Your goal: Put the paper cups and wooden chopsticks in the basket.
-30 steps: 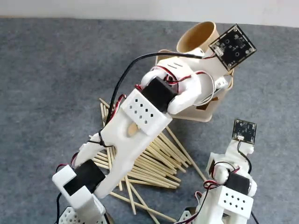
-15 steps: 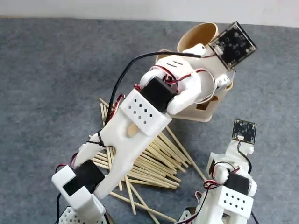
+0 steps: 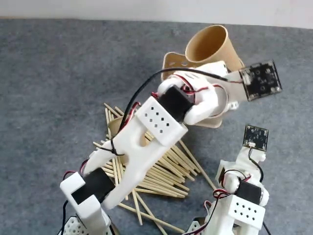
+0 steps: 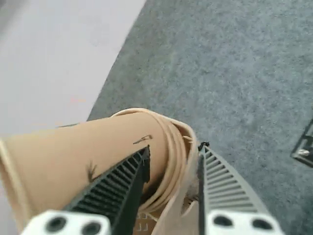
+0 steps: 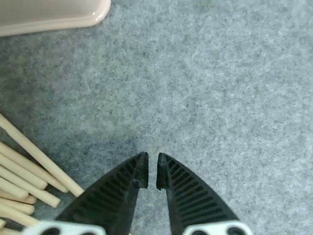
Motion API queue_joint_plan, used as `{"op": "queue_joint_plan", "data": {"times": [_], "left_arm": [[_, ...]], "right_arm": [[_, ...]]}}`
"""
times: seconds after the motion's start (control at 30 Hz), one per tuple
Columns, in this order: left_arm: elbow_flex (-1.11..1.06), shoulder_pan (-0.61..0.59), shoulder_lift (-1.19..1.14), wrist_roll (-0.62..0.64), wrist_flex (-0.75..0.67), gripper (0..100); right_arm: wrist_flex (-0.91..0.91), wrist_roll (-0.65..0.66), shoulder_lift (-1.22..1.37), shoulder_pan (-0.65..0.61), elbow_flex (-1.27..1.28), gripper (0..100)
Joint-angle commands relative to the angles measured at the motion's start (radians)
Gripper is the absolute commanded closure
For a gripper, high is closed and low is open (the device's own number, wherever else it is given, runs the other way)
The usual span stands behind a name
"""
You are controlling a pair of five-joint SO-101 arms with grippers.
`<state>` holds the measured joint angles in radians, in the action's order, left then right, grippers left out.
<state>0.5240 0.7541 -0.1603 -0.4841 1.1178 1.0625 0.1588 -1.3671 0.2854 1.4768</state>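
One paper cup (image 3: 210,44) hanging tilted at basket (image 3: 168,64), left gripper (image 4: 173,152) fingers part open, not holding it; next move probably calling for drawing empty left gripper away. Right gripper (image 5: 152,171) resting near chopsticks (image 3: 166,169), fingers closed, empty.

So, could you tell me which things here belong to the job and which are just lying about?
Job: paper cup, leaning out of the basket; wooden chopsticks, piled on the mat.
Lying about: grey mat underneath.

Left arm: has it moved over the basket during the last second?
Yes. In the high view its wrist camera has swung right and nearer, off the paper cup and past the basket's right edge.
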Motion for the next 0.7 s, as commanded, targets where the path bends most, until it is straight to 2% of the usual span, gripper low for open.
{"op": "queue_joint_plan", "data": {"times": [0.0,0.2,0.37,0.53,0.67], "left_arm": [[0.045,0.022,0.025,-0.014,0.000,84],[0.140,0.027,0.015,0.025,-0.011,84],[0.153,0.027,0.015,0.107,-0.115,84],[0.140,0.054,0.012,0.107,-0.149,84],[0.128,0.084,0.012,0.107,-0.250,84]], "right_arm": [[-0.019,0.012,-0.013,0.008,-0.005,95.2],[-0.019,0.012,-0.013,0.008,-0.005,95.2],[-0.019,0.012,-0.013,0.008,-0.005,95.2],[-0.019,0.012,-0.013,0.008,-0.005,95.2],[-0.019,0.012,-0.013,0.008,-0.005,95.2]]}}
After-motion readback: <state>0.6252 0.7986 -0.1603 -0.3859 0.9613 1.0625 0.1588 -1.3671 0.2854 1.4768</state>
